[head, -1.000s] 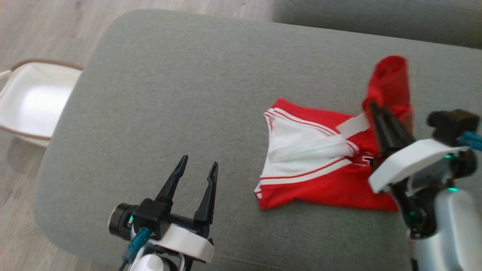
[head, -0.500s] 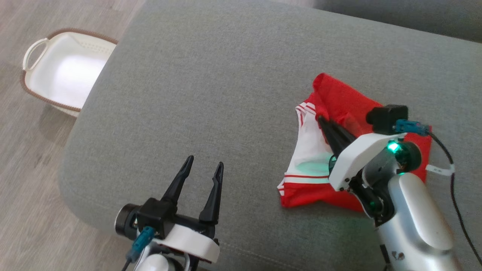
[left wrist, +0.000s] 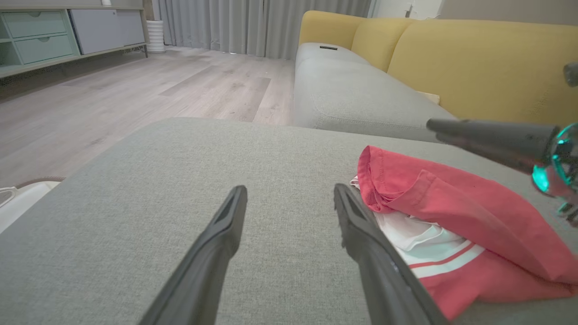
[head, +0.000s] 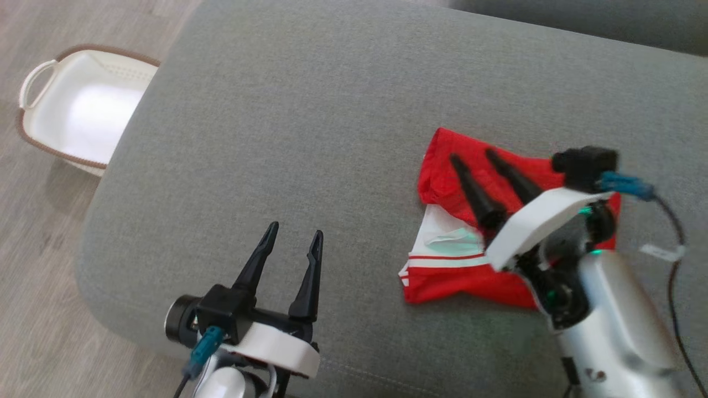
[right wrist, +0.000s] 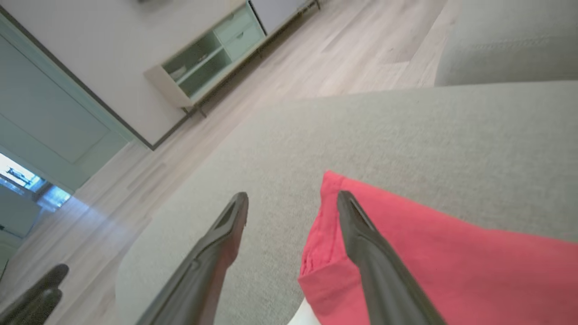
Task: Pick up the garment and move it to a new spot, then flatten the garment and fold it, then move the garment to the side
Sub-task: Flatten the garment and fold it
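Currently my right end effector (head: 472,156) stands open over the garment (head: 459,276), left end effector (head: 294,231) open beside it. Likely limp, light cloth: pinch a hem.

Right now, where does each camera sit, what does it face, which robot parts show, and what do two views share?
Head view: on the head, looking down at the grey cushion; left gripper and right gripper.
Left wrist view: left wrist, facing the yellow sofa back; left fingers.
Right wrist view: right wrist, facing floor and green cabinet; right fingers.
Shared: both wrist views show the red garment.
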